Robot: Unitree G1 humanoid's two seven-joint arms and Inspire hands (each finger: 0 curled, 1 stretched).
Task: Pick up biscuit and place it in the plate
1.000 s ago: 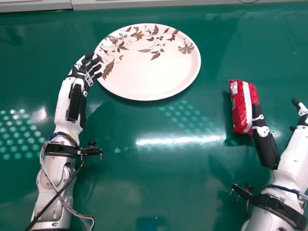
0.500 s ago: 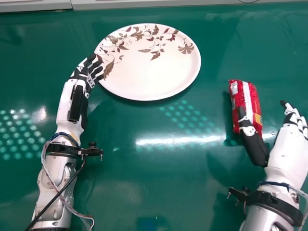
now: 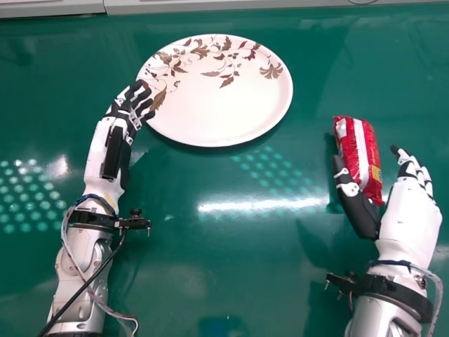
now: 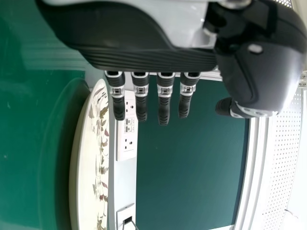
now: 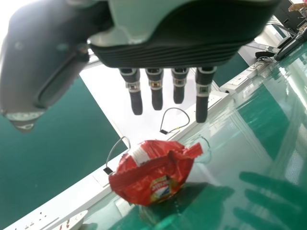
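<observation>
Right robot hand shifted left, near red packet, yellow printed label

Tabletop: was green and glossy, and mirrored the light
Glare: a white streak lay across the green
Light spots: pale dots showed in patches
Far edge: a pale ledge ran along it
Sockets: a white outlet plate sat on a pale strip
Backdrop: a dark green panel stood near a perforated white surface
Cable: a thin loop stuck out
</observation>
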